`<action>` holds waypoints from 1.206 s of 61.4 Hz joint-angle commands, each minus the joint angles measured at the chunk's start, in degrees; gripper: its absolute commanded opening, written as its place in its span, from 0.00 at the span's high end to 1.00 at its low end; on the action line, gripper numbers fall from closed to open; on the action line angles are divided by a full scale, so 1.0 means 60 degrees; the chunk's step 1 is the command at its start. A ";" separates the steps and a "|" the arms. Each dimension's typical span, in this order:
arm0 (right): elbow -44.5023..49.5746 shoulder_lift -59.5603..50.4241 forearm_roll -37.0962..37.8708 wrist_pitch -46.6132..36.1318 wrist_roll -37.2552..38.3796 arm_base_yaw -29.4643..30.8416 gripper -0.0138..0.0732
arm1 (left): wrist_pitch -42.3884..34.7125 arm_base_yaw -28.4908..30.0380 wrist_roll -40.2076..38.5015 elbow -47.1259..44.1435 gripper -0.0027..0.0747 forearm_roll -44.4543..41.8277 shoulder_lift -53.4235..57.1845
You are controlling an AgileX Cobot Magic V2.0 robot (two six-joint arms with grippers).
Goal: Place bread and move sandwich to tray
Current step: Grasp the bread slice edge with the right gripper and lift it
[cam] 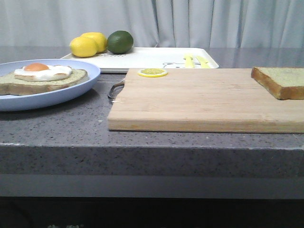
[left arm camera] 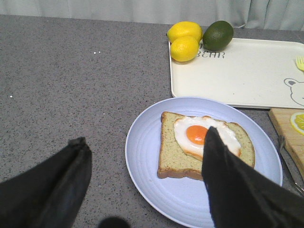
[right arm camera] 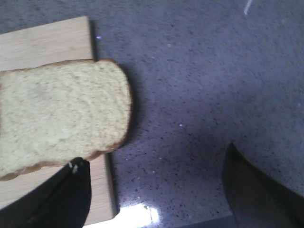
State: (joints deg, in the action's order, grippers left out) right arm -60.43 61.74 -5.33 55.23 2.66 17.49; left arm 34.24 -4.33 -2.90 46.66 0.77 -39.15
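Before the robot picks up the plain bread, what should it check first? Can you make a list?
1. Plain square toast slice lying free on the wooden cutting board: ok.
2. Right gripper open: ok.
3. Right gripper centred over the toast: not ok, one finger sits at its edge, the other over the counter.
4. Egg-topped bread slice on the round light-blue plate, uncovered: ok.
5. Left gripper open: ok.
6. White rectangular tray has bare space: ok, fruit only in one corner.
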 commanded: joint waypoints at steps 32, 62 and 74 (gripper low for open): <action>-0.0674 0.4151 -0.7893 0.2726 -0.5629 0.2931 0.17 | -0.0601 -0.0808 0.0047 0.0340 0.33 -0.0055 -0.0029; -0.0744 0.5635 -0.8382 0.2966 -0.6315 0.2554 0.17 | -0.0601 -0.0746 0.0047 0.0340 0.33 -0.0200 -0.0029; -0.0744 0.5837 -0.8438 0.3242 -0.6382 0.2521 0.17 | -0.0615 -0.0746 0.0047 0.0340 0.33 -0.0218 -0.0029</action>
State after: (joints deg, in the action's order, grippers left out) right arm -63.53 98.22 -53.59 68.61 -34.43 32.52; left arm 34.64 -8.70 -2.55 46.66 -0.32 -39.15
